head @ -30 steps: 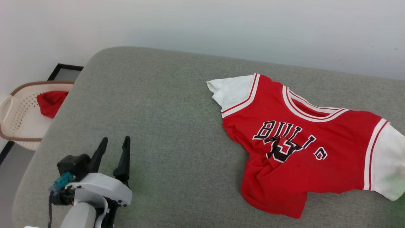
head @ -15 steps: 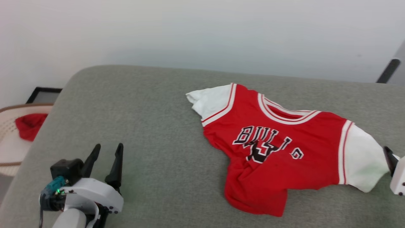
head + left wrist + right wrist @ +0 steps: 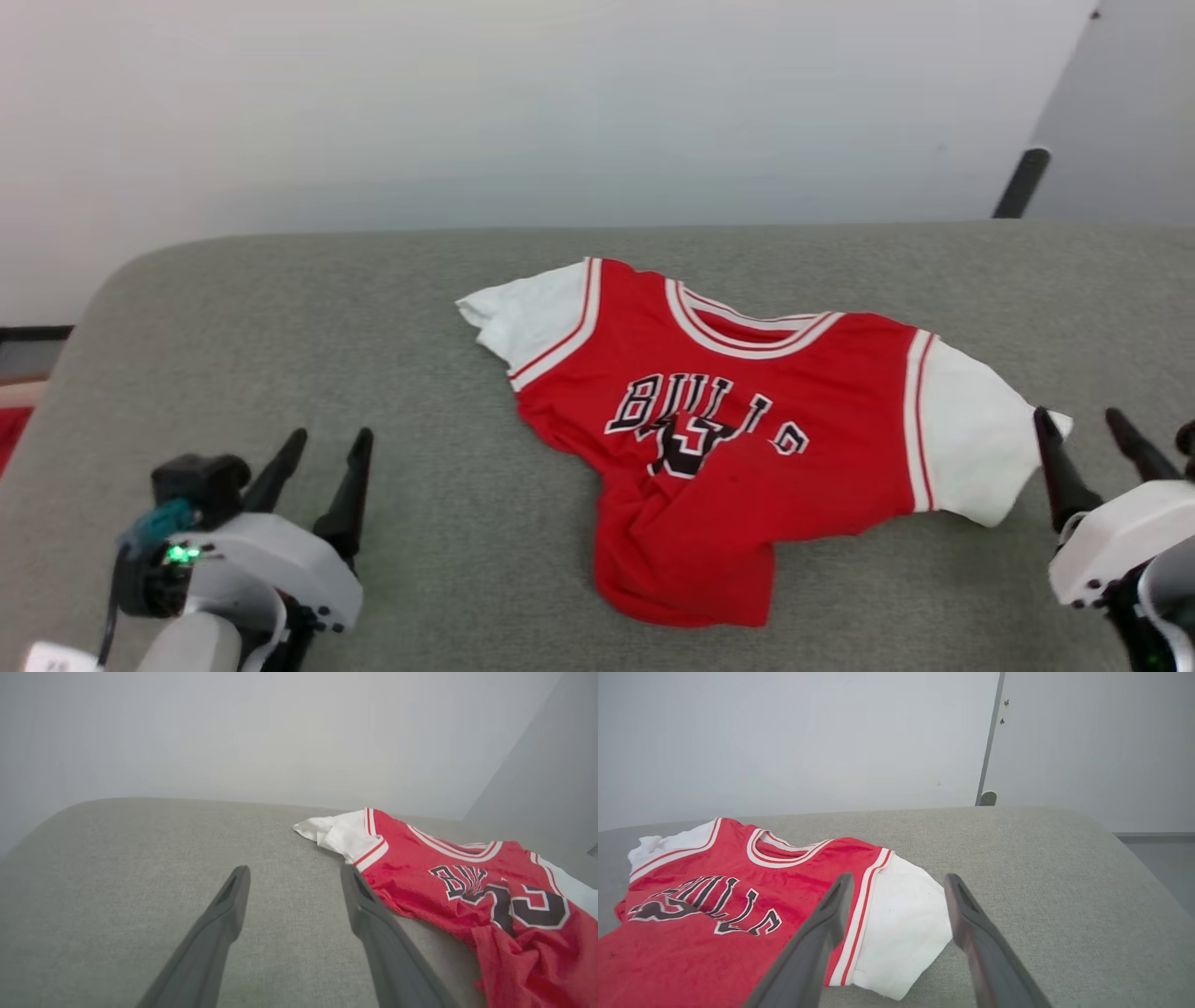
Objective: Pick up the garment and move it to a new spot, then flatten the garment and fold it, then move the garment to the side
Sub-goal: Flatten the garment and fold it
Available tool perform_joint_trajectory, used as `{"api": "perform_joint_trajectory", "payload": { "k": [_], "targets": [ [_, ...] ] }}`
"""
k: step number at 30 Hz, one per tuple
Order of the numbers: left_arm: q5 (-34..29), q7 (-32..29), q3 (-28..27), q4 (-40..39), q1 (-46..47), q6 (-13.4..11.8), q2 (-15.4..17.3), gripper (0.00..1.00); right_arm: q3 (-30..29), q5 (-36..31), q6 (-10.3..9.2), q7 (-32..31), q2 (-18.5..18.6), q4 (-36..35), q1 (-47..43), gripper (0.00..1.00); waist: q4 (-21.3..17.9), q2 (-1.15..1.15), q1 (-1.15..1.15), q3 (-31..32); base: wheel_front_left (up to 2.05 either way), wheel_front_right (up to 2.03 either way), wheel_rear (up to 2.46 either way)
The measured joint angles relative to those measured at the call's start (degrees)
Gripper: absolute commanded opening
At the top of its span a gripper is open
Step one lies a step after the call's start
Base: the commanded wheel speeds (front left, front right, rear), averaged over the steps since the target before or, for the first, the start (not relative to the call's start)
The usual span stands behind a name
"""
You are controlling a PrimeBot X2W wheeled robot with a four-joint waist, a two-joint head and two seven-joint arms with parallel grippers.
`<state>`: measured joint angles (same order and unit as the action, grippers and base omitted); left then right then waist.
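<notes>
Red cloth with white short sleeves and red-and-white striped trim is seen in the garment [image 3: 738,448], which is laid chest-up on a grey upholstered surface [image 3: 373,327], a little right of the middle of the head view. Its neckline is turned towards the pale wall [image 3: 467,112], and black-and-white lettering is printed across the chest. The shoulders and chest are spread fairly flat, while the lower part is bunched and creased into a narrower tail on the near side. One sleeve is crumpled at the robot's left, and the other is spread out on its right. The right gripper [image 3: 1075,420] is placed just beside that right sleeve, with its inner finger close to the sleeve's tip; whether cloth is touched there cannot be told. In the right wrist view the right gripper [image 3: 899,877] is shown with its fingers spread wide over the white sleeve of the garment [image 3: 738,896], and nothing is clasped between them. The left gripper [image 3: 330,439] is held well apart from the garment, over bare grey fabric at the lower left, likewise spread wide and empty. In the left wrist view the garment [image 3: 467,886] is seen to the right of the left gripper [image 3: 294,870]. A dark post [image 3: 1020,182] is seen against the wall at the upper right
</notes>
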<state>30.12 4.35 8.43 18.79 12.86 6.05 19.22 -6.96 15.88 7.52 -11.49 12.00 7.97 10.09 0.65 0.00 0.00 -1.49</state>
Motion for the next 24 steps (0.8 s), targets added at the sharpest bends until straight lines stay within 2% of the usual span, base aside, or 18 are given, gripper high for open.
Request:
{"api": "perform_joint_trajectory", "payload": {
  "k": [5, 14, 18, 24],
  "targets": [
    [2.97, -10.83, 2.23, -2.10, 2.32, 0.12, 0.70, 1.00, 0.74, 0.26, 0.00, 0.74, -1.33, 0.58, -0.54, 1.00, -2.17, 0.00, 0.00, -0.70, 0.00, 0.00, 0.00],
    [8.99, -36.42, 7.37, -4.56, 13.10, 0.51, 2.04, 1.00, 2.02, 0.82, 0.00, 0.64, -2.71, 0.76, 0.24, 1.00, -4.81, 0.00, 0.00, -3.30, 0.00, 0.00, 0.00],
    [9.20, -43.81, 8.89, -3.77, 18.58, 0.09, 3.38, 1.00, 2.90, 1.21, 0.00, 0.91, -3.68, 0.68, 1.35, 1.00, -6.43, 0.00, 0.00, -4.74, 0.00, 0.00, 0.00],
    [8.44, -51.24, 10.01, 2.32, 23.19, -2.54, 4.99, 1.00, 4.24, 1.44, 0.00, 1.91, -5.37, 1.13, 2.29, 1.00, -9.64, 0.00, 0.00, -7.36, 0.00, 0.00, 0.00]
  ]
}}
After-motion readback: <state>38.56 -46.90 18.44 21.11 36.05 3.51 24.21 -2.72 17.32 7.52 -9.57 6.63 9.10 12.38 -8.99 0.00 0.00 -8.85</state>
